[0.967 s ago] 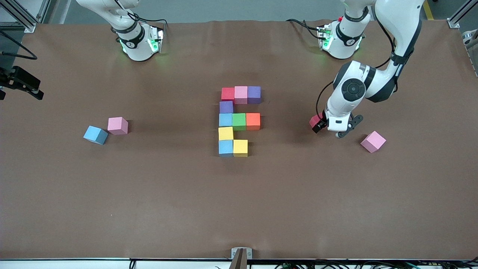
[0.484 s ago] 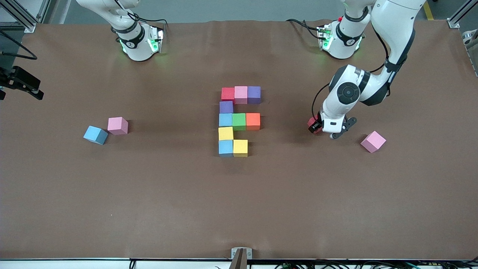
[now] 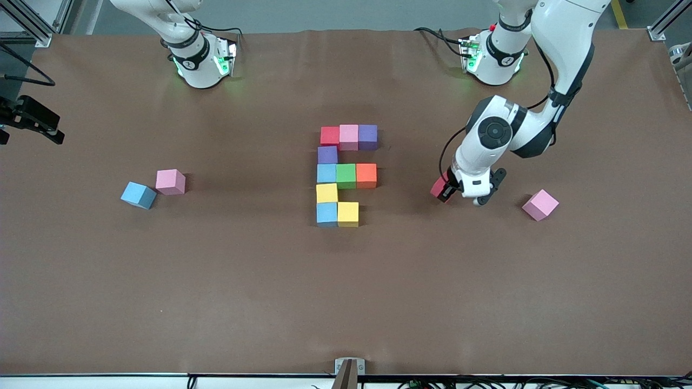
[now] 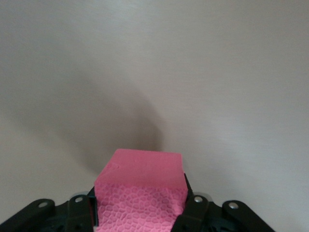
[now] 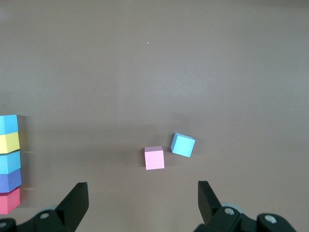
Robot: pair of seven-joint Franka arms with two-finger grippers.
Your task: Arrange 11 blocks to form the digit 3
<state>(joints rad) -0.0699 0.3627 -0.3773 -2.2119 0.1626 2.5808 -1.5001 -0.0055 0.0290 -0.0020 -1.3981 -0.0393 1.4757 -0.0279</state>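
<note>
Red block (image 3: 439, 188) in left tool (image 3: 444, 190)

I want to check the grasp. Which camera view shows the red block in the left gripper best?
The left wrist view: the red block fills the space between the left gripper's fingers. The front view shows only its corner beside the wrist. The right wrist view does not show it.

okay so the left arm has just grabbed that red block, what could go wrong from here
Two risks stand out. The left gripper holds the red block by its lower part, so it might tilt or slip in transit. The open spot beside the yellow block is tight; setting down carelessly could nudge the digit 3 out of line.
</note>
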